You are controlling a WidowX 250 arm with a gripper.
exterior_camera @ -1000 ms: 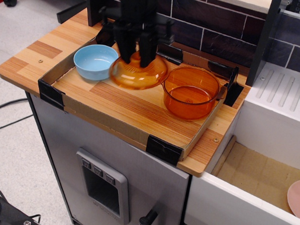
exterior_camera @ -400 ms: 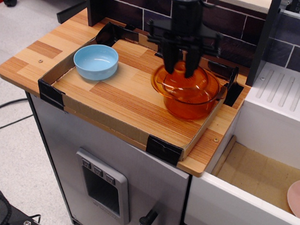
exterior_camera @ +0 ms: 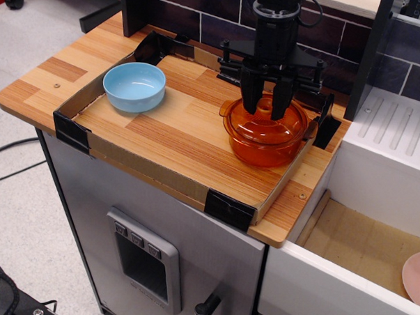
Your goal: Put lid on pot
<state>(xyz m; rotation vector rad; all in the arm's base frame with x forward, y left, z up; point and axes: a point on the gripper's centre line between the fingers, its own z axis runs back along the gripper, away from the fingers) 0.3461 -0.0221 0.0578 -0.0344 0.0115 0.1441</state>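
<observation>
Lid: the amber lid (exterior_camera: 266,123) lay on top of the pot, covering its mouth and level with the rim all round as far as could be seen; its central knob sat between the gripper's fingers.
Pot: the amber pot (exterior_camera: 263,147) stood at the right end of the worktop, near the back right corner, inside the shallow cardboard tray (exterior_camera: 157,175); one small side handle showed on its left.
Gripper: the black gripper (exterior_camera: 266,107) hung straight down over the lid's centre, its two fingers (exterior_camera: 250,96) standing a little apart on either side of the knob; whether they pressed on the knob or stood just clear of it could not be told.
Bowl: the light blue bowl (exterior_camera: 134,86) sat upright toward the back left corner of the tray, well apart from the pot.
Tray: it covered most of the wooden worktop (exterior_camera: 39,80), its corners wrapped in black tape.
Surroundings: a dark tiled wall (exterior_camera: 320,37) ran behind the back edge; a white sink unit (exterior_camera: 388,137) stood beyond the right edge, with a pink plate (exterior_camera: 417,277) partly in view at its lower right.
</observation>
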